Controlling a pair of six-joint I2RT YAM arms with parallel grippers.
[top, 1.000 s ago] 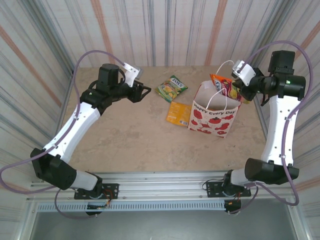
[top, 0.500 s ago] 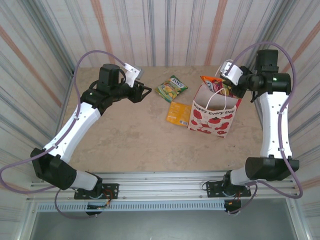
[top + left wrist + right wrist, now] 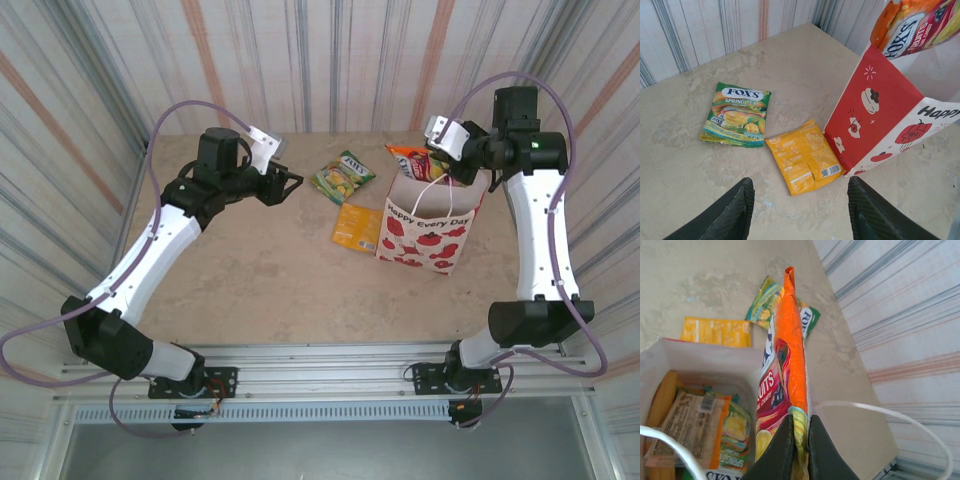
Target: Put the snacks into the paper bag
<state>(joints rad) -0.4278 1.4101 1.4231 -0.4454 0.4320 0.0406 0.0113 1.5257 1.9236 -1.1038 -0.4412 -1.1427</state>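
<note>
**Right gripper holds a Fox's packet over the bag mouth**

We see the right arm rising tall from its base and folding over at the top, its wrist turned toward 9 o'clock. The right gripper is pinched narrow on the upper edge of the red-orange packet, which hangs above the far rim of the open paper bag. Inside the bag we make out a green-yellow packet and a brown-labelled one.

The left arm stretches long toward 1 o'clock, with the left gripper hovering part-way open and holding nothing. From it, the Spring Tea packet lies flat on the bench toward 3 o'clock in the top view. The orange-yellow packet lies at 5 o'clock of the Spring Tea packet, against the bag's 9 o'clock side.
</note>
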